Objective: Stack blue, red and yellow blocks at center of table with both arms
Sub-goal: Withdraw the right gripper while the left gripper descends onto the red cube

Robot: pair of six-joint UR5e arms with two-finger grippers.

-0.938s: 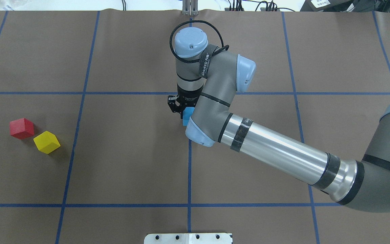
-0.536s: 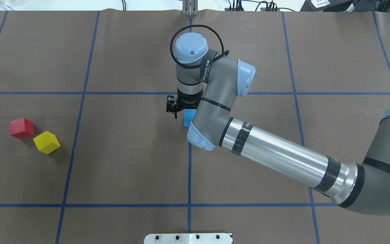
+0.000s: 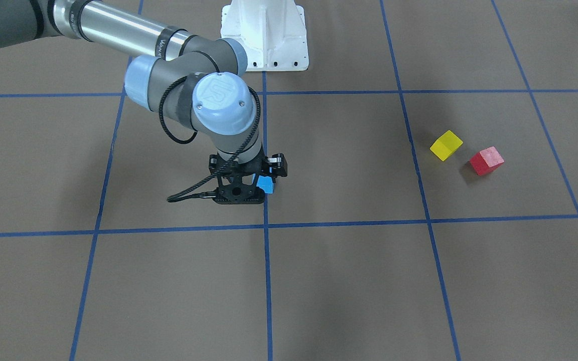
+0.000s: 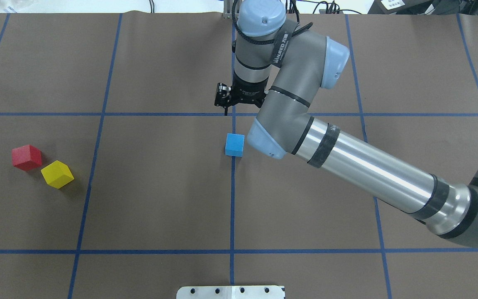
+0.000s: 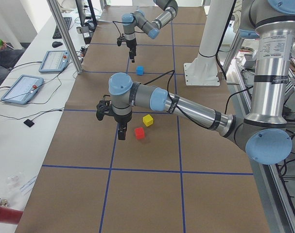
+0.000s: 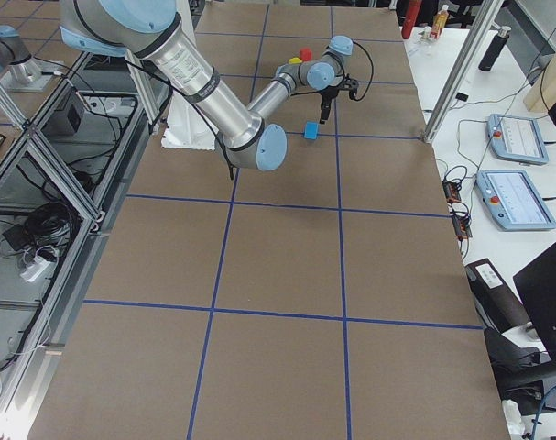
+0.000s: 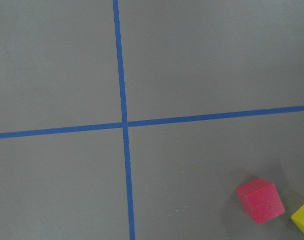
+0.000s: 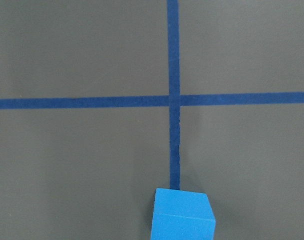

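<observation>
The blue block sits alone on the brown table at the centre tape crossing; it also shows at the bottom of the right wrist view. My right gripper is open and empty, raised above and just beyond the block. The red block and yellow block lie side by side on the table's left. My left gripper shows only in the exterior left view, hovering beside the red block; I cannot tell if it is open or shut. The left wrist view shows the red block at lower right.
Blue tape lines divide the brown table into squares. The white robot base plate is at the near edge. A side bench with tablets and a metal post runs along the far side.
My right gripper has let go of the blue block, risen and drawn back toward the far side. The blue block stays at the centre. The red and yellow blocks have not moved.
</observation>
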